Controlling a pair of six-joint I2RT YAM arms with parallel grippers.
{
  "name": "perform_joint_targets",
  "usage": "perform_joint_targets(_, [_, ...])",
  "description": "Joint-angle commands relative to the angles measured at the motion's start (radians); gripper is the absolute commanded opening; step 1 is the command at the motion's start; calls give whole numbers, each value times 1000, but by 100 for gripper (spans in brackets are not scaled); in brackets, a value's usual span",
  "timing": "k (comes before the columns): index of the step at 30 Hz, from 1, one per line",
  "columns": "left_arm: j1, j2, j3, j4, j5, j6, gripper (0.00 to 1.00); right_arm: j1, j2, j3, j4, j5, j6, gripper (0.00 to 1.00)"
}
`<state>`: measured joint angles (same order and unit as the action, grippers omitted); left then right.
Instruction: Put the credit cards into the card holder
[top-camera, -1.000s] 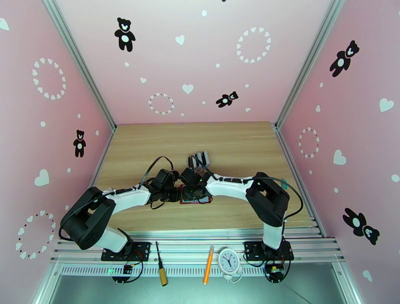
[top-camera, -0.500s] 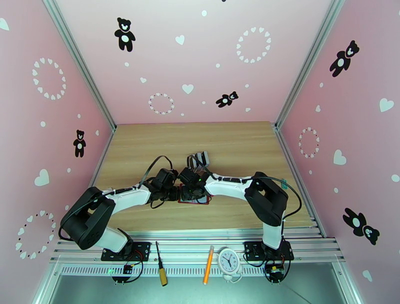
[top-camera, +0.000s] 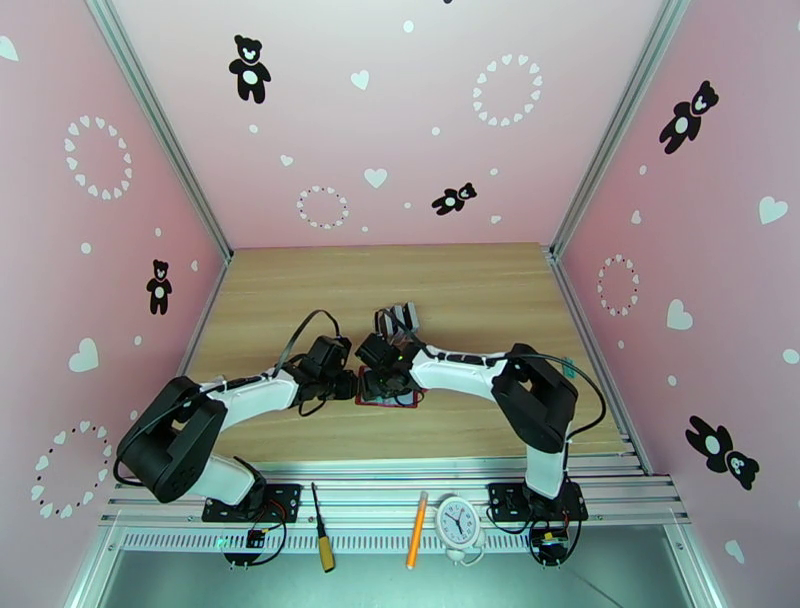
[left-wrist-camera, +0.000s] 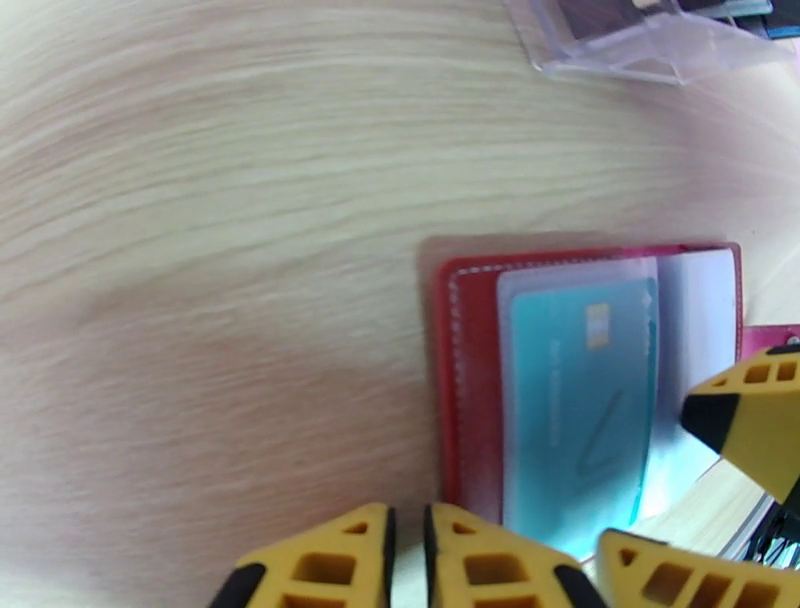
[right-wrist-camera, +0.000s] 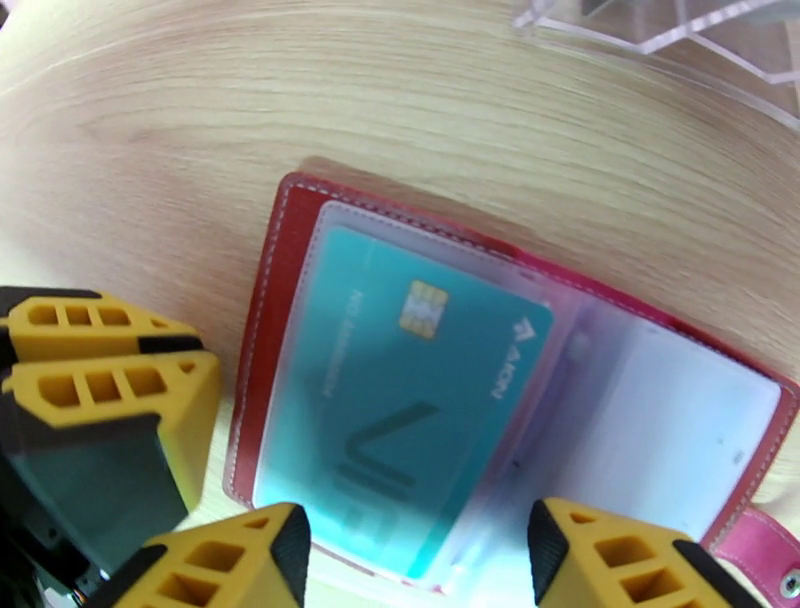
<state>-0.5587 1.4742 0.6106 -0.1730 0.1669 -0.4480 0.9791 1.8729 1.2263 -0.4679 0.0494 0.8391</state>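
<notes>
left hand: hovering narrow, gripping nothing, at holder's left edge | right hand: hanging wide over dark red folding leather card holder, lying open on wooden worktop | teal-blue plastic credit card: sitting inside left clear pocket

Your left arm and right arm are white-shelled with bulky black joints, and each stands on a black base plate. Black cables loop off the wrists (the left's arcs highest). The fingers are yellow, with rectangular cut-outs and black tips.
</notes>
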Motion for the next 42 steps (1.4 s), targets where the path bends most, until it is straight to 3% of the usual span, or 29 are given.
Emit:
perform_joint_targets(1, [8, -57, -25, -2, -16, 1, 21, -10, -81, -22, -29, 29, -15, 62])
perform_joint_targets(7, [5, -110, -51, 36, 41, 6, 25, -48, -157, -72, -41, 45, -31, 62])
perform_joint_targets(11, [-26, -167, -69, 62, 53, 6, 39, -83, -196, -117, -26, 28, -49, 62])
perform_joint_targets(17, [-72, -180, -73, 107, 96, -24, 51, -133, -260, -199, 43, -9, -69, 61])
perform_joint_targets(25, [-96, -87, -53, 160, 202, -17, 52, -152, -282, -248, 109, -37, -81, 60])
perform_joint_targets(31, [-133, -55, -36, 141, 189, -14, 52, -160, -260, -245, 119, -48, -82, 52])
perform_joint_targets(42, [-139, -105, -55, 98, 115, -15, 52, -168, -225, -215, 116, -66, -95, 52])
